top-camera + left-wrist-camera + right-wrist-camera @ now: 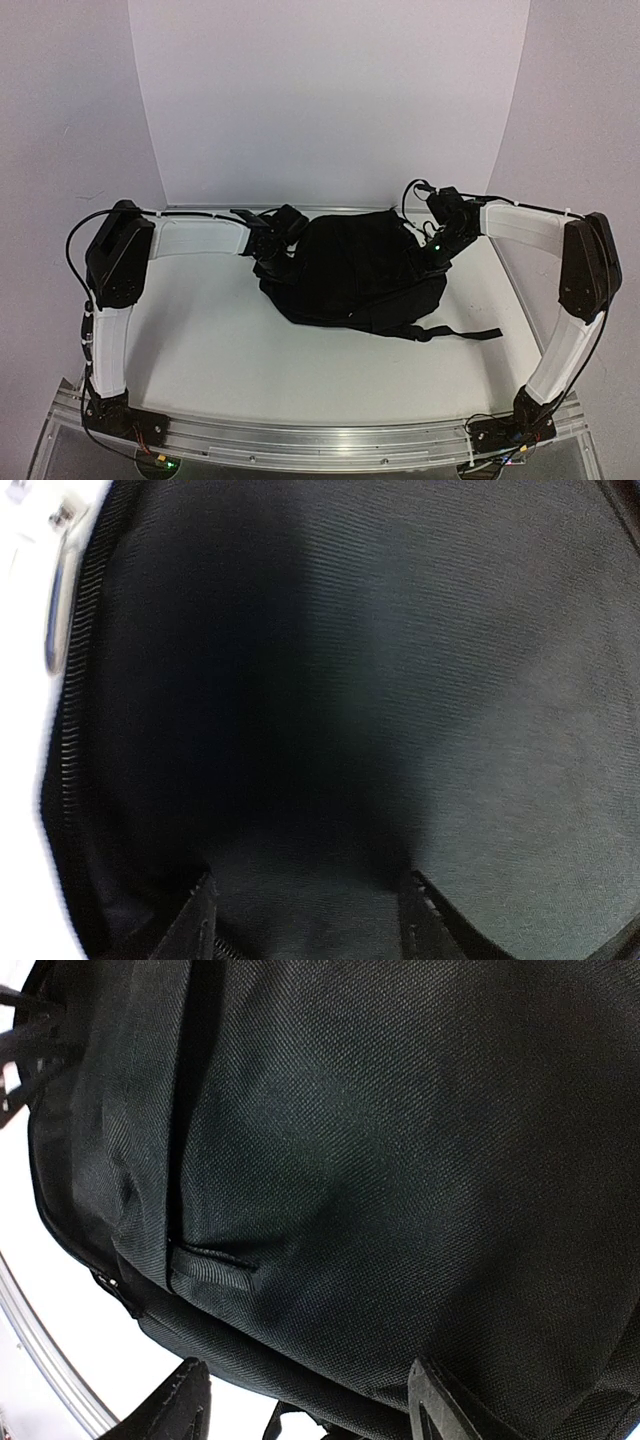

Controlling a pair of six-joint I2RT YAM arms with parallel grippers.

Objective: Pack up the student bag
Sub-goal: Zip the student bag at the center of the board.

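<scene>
The student bag (350, 275), a black soft backpack, lies in the middle of the white table. My left gripper (270, 252) is at the bag's left edge. In the left wrist view its fingers (195, 920) stand wide apart inside the bag's opening, facing the grey inner lining (400, 680), with zipper teeth (75, 730) along the left. My right gripper (436, 250) is at the bag's upper right side. In the right wrist view its fingers (440, 1410) are spread wide against the black outer fabric (400, 1160). Neither gripper holds anything that I can see.
A black strap (470, 333) trails from the bag toward the right on the table (200, 340). A metal zipper pull (58, 610) hangs at the opening's left. An aluminium rail (320, 440) runs along the near edge. White walls stand behind and at both sides.
</scene>
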